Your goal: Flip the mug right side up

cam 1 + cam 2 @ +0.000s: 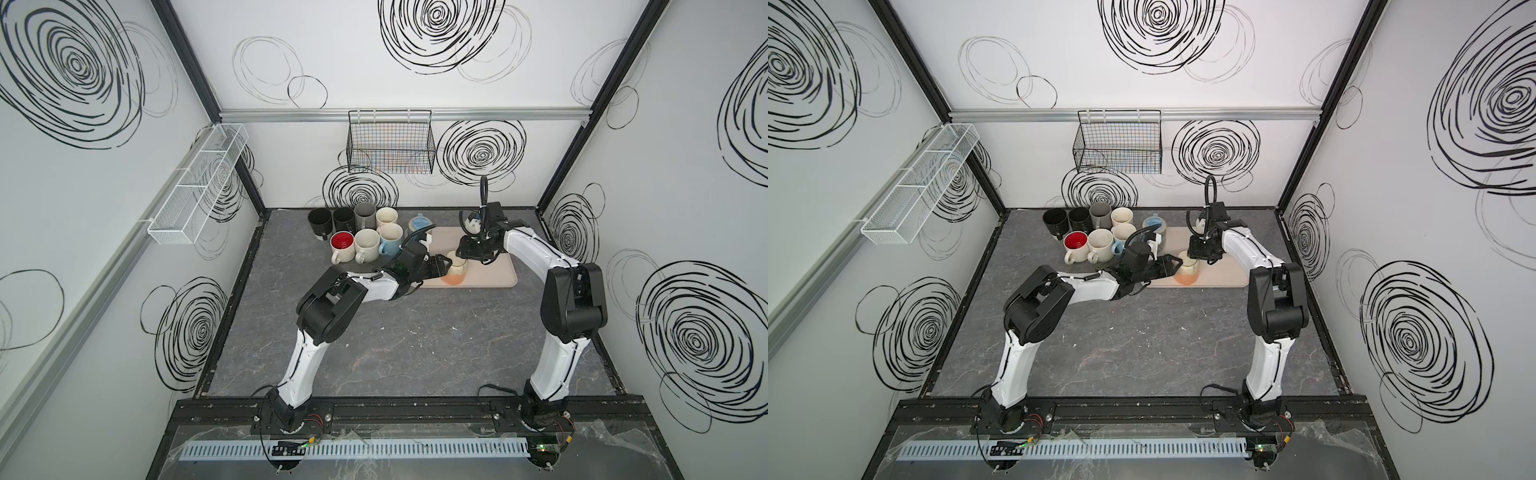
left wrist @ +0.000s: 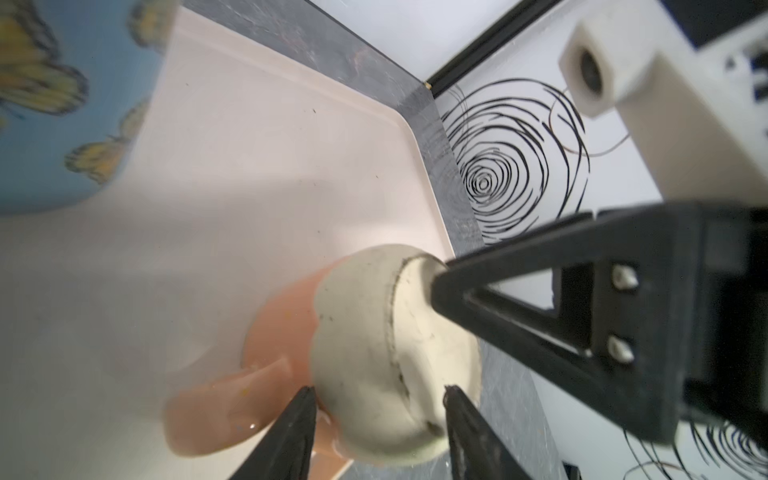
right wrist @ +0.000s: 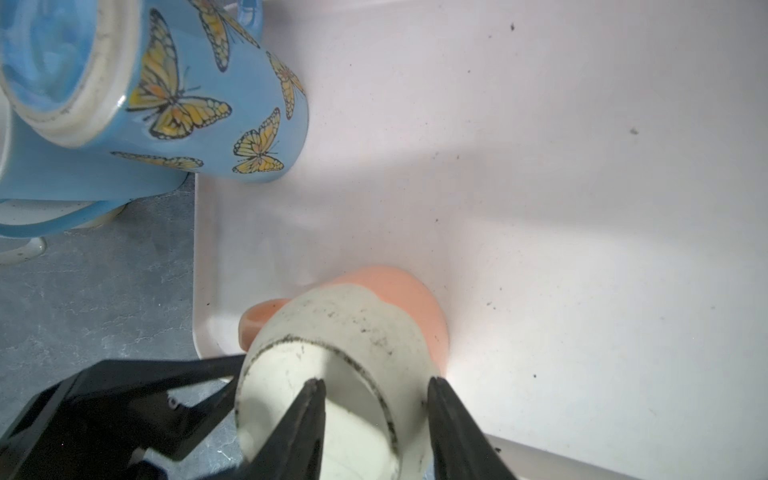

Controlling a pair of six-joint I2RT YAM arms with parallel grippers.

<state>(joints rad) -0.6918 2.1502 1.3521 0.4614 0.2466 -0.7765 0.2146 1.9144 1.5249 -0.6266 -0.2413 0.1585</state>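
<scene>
Mug [image 1: 456, 274] upside down on pink tray [image 1: 496, 270], grey table [image 1: 415, 345]; left gripper [image 2: 378, 399] clamps it, right gripper [image 3: 374, 386] part open beside it.

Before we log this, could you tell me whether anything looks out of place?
Yes: the peach mug and the butterfly mug both sit base-up on the tray, whereas the red-lined mug and the cream mug beside it stand mouth-up.

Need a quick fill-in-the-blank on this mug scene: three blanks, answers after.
1. The peach mug on the tray stands with its base facing ____.
2. The blue mug on that tray is printed with ____.
3. One upright mug off the tray has a bright ____ inside.

Missing words: up; butterflies; red.
</scene>
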